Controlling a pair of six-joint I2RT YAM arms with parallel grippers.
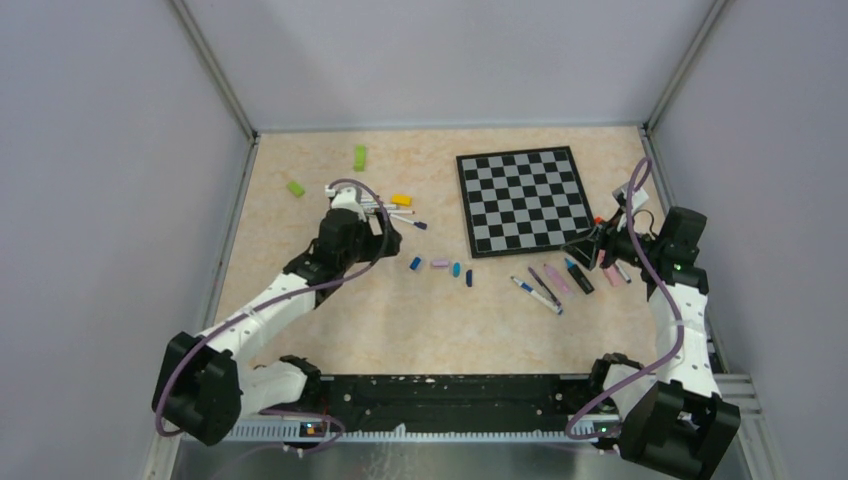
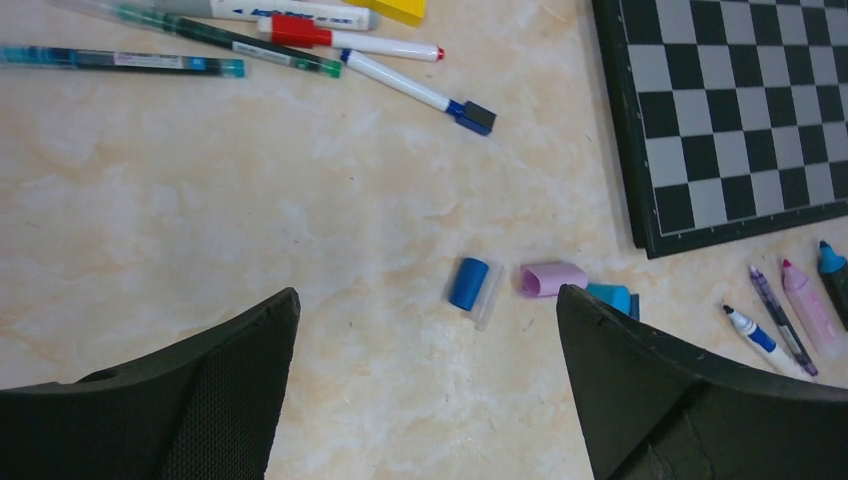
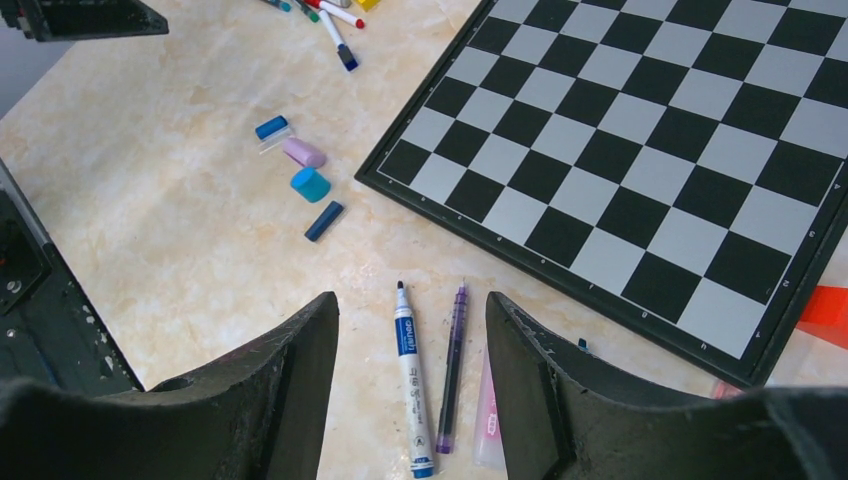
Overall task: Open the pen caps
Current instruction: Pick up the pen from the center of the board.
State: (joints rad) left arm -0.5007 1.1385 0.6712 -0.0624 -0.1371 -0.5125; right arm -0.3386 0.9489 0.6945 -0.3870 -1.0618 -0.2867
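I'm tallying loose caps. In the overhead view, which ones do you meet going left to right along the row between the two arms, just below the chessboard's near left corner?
Blue cap → pink cap → light blue cap → dark blue cap.

No word can be read in full anywhere. Between the fingers (image 3: 290, 380) of the right gripper (image 3: 410, 298), the white pen (image 3: 408, 385) carries a blue label band with pale lettering and a line of dark print along its barrel, both too small to make out. Well ahead of the left gripper (image 2: 425, 291), beyond its left finger (image 2: 230, 390), the white marker (image 2: 290, 12) bears a blue printed line, too blurred to read. The teal pen (image 2: 120, 61) near it has a pale label strip, also illegible.
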